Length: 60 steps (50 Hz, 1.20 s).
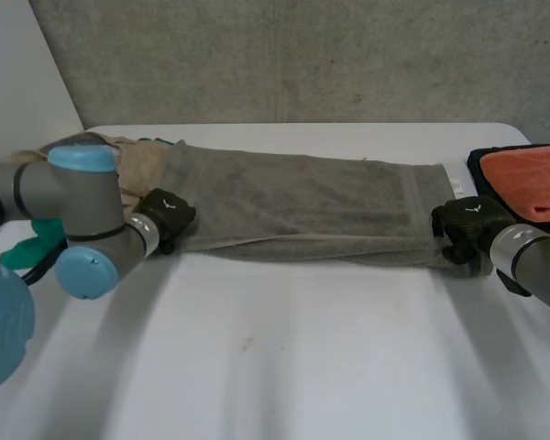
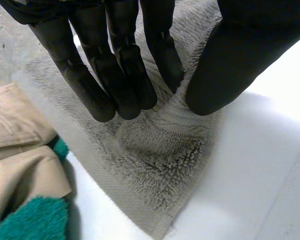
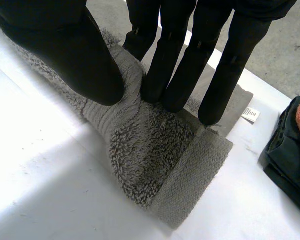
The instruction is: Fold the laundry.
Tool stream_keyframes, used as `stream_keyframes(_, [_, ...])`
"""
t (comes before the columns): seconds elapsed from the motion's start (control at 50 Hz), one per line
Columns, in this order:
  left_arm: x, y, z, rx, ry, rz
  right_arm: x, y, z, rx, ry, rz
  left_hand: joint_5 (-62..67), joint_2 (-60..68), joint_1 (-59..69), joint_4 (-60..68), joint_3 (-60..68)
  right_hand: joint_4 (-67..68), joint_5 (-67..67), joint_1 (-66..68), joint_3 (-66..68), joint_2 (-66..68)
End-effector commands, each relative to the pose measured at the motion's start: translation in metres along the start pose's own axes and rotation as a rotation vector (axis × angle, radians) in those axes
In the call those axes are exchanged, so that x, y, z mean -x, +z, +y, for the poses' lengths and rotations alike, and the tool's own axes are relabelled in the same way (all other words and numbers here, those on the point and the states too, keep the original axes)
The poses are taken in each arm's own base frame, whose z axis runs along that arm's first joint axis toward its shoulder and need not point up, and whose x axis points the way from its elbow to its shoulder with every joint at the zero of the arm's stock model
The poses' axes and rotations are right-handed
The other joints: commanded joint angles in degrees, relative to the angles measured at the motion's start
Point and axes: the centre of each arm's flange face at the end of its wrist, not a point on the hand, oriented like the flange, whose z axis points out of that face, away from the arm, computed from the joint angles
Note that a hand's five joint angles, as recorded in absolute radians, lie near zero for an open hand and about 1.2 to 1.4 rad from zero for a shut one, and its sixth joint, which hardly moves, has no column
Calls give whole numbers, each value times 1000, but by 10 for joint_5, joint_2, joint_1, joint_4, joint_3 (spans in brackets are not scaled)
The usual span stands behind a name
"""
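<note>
the grey towel (image 1: 302,206) is lying stretched across the far half of the white surface (image 1: 284,367), doubled lengthwise into a long band. the left hand (image 1: 168,213) is pinching it near the corner at its own end, fingers (image 2: 117,80) pressing a ridge of pile against the thumb. the right hand (image 1: 463,225) is doing the same at the opposite end, squeezing a bunched fold just short of the flat woven hem.

the cloth is looking thick, soft and limp. it is probably light, but likely to be sagging in the middle once lifted. the looped pile should be giving good friction, so slipping seems unlikely. the end corners are the sensible holds, with both layers caught together.

a beige garment (image 2: 20,165) and a teal cloth (image 2: 37,222) are lying just beside the left end, and an orange cloth (image 1: 532,179) is sitting near the right end.
</note>
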Motion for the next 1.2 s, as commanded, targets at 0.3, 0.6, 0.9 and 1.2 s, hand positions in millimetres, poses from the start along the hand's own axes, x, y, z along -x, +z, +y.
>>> stream_keyframes(0.3, [-17, -168, 3, 207, 177, 395, 3, -98, 14, 387, -600, -432, 135, 115, 131, 116, 120, 117, 115, 157, 118, 119])
stream_keyframes(0.6, [16, -86, -37, 48, 119, 120, -9, -28, -11, 128, -451, -79, 135, 115, 131, 116, 120, 117, 115, 157, 118, 119])
stream_keyframes(0.9, [27, 6, -67, -147, 95, -94, -15, 77, -29, -169, -441, 186, 135, 115, 131, 116, 120, 117, 115, 157, 118, 119])
stream_keyframes(1.2, [28, 35, -83, -294, 61, -183, -29, 133, -27, -183, -402, 379, -565, -585, -569, -584, -580, -583, -585, -543, -582, -581])
